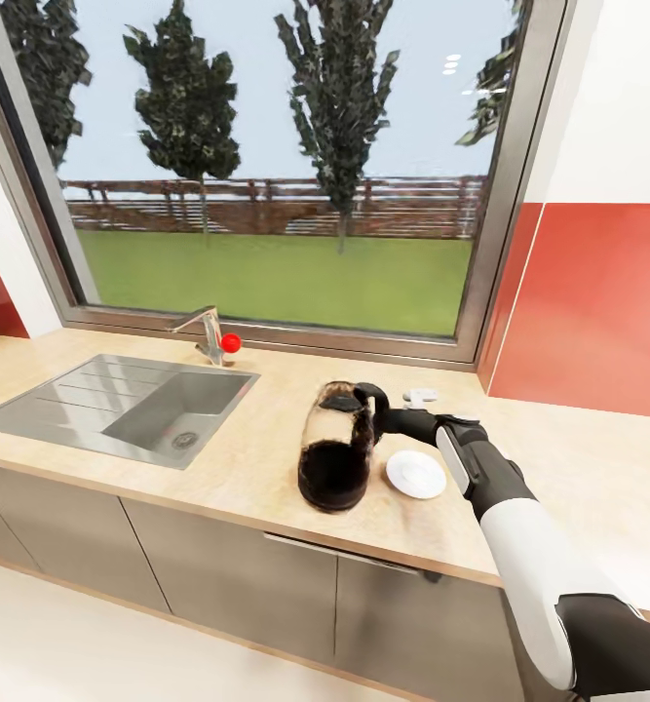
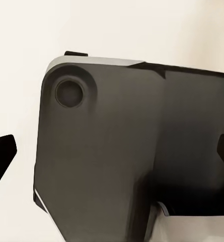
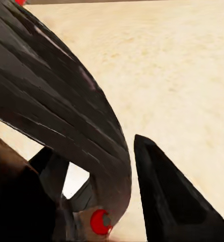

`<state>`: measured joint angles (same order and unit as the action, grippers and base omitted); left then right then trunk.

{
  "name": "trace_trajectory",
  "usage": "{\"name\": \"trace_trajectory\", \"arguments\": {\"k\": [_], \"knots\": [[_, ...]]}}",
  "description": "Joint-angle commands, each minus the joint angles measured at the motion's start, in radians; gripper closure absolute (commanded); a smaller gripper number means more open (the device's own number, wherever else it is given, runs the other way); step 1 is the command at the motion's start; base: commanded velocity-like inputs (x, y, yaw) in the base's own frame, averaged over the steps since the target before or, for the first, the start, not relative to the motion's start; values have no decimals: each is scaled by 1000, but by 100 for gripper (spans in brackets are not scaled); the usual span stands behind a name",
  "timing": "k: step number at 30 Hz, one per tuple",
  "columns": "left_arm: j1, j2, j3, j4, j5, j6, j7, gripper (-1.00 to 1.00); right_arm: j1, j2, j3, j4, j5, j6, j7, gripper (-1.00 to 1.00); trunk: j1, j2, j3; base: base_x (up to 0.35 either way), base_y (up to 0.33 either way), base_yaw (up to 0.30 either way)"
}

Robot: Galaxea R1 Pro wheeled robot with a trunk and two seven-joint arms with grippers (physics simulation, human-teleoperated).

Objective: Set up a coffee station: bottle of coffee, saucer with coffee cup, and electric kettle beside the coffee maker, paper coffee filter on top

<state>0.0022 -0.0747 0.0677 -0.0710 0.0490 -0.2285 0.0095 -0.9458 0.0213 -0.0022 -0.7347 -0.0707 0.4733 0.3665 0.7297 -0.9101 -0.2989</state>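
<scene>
Right hand (image 1: 375, 408) at kettle handle, grip unclear.
Electric kettle (image 1: 336, 447) stands on worktop (image 1: 568, 468), saucer (image 1: 416, 474) just beside; hand's closure hidden behind handle, cannot tell. Sink (image 1: 120, 405) left, under window (image 1: 276, 166); left hand's state unreadable.

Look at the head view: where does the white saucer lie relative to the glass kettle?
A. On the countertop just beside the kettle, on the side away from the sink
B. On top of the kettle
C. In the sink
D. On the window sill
A. The saucer lies flat on the kitchen countertop, close beside the electric kettle, opposite the sink.
</scene>
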Motion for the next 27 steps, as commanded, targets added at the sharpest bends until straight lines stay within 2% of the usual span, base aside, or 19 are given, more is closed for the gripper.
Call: {"name": "trace_trajectory", "arguments": {"k": [1,22,27], "knots": [[0,0,6,-1,3,-2,-1,-100,-1,0,-1,-1,-14,8,-1,100,0,-1,-1,0,0,0],[0,0,7,-1,3,-2,-1,-100,-1,1,0,-2,-14,9,-1,100,0,-1,-1,0,0,0],[0,1,7,-1,3,-2,-1,-100,-1,0,-1,-3,-14,17,-1,100,-19,34,15,0,0,0]]}}
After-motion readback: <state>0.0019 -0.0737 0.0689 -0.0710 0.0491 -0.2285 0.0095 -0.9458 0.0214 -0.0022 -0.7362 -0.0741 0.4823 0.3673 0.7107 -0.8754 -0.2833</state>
